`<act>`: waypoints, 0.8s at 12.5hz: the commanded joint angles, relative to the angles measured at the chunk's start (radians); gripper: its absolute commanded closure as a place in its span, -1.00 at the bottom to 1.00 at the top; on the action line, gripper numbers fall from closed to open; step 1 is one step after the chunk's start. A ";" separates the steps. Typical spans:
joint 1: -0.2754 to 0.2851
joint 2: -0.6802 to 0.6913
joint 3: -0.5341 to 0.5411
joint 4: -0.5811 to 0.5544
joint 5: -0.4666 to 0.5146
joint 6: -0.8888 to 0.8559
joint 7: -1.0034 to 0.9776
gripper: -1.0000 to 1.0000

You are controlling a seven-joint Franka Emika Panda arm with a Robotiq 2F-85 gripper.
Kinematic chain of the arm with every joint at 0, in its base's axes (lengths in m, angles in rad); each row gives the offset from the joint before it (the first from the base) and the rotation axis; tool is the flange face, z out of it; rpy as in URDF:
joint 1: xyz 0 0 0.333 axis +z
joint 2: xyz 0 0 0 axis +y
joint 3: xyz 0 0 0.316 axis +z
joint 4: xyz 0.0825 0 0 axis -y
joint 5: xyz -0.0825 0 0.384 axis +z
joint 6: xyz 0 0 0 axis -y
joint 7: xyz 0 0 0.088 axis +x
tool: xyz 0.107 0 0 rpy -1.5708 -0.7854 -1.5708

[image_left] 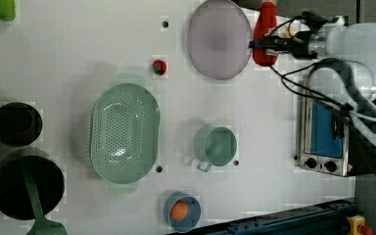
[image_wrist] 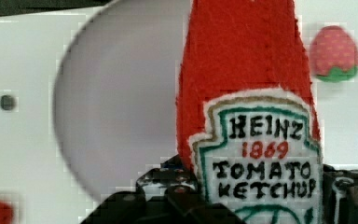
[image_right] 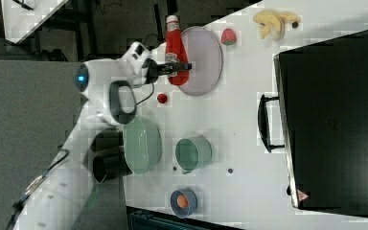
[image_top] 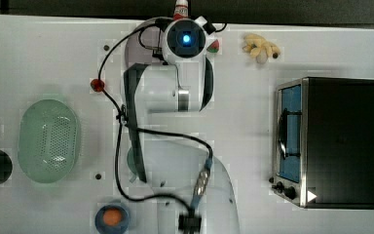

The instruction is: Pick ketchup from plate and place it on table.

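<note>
Wrist view, item one: we record the ketchup (image_wrist: 242, 93) — a red felt bottle with a stitched whitish label — seated between the pincer's (image_wrist: 256, 196) dark fingers (image_wrist: 168, 186), which are closed onto its lower body. In the right view we see the pincer (image_right: 176, 67) clamped across the bottle (image_right: 174, 48), white cap pointing away from the arm, and the lilac plate (image_right: 206, 57) lying directly behind the pincer. In the left view the bottle (image_left: 266, 34) sits in the pincer (image_left: 267, 44) just past the plate's (image_left: 219, 39) rim. A strawberry (image_wrist: 334, 53) rests on the white table (image_wrist: 23, 154) beyond the pincer — apart from the plate. Further from the pincer we list a green perforated basket (image_left: 124, 133), a green cup (image_left: 215, 145) and a toaster oven (image_right: 333, 120).
</note>
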 commanded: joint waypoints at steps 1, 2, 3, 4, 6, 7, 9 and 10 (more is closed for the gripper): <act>-0.002 -0.124 0.001 0.035 0.007 -0.144 0.094 -0.27; -0.007 -0.159 -0.001 0.032 0.007 -0.197 0.121 -0.26; -0.010 -0.193 -0.007 0.025 0.007 -0.246 0.145 -0.27; -0.013 -0.228 -0.011 0.013 0.007 -0.283 0.165 -0.27; -0.023 -0.302 -0.021 -0.034 0.007 -0.332 0.211 -0.27; -0.028 -0.344 -0.027 -0.079 0.007 -0.354 0.219 -0.26; -0.036 -0.426 -0.045 -0.196 0.008 -0.354 0.219 -0.26; -0.039 -0.463 -0.055 -0.258 0.008 -0.350 0.219 -0.26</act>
